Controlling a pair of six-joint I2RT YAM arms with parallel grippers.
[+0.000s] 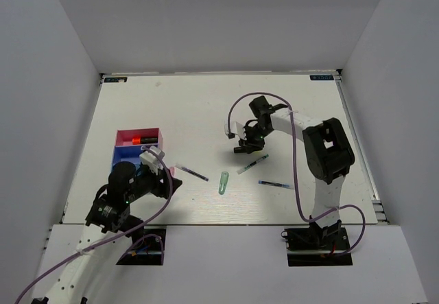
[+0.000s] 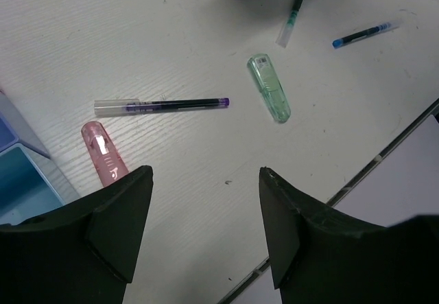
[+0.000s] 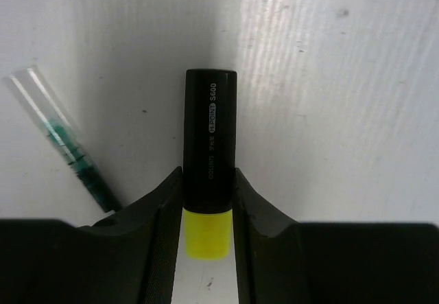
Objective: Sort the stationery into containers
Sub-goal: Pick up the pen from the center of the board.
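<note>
Right claw (image 1: 248,144) sits mid-table (image 1: 178,105), well inside every edge. Left claw (image 1: 171,182) hangs near the front edge beside the blue box (image 1: 123,154). The adjoining pink box (image 1: 130,134) holds an orange-ended highlighter (image 1: 145,140). Left wrist: jaws spread above bare tabletop, purple pen (image 2: 161,103) ahead. Right wrist: fingers (image 3: 161,211) pinch the yellow-ended highlighter (image 3: 210,139).

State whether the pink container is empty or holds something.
Not empty. In the top view, the pink container holds a black highlighter with an orange end, lying flat inside.
</note>
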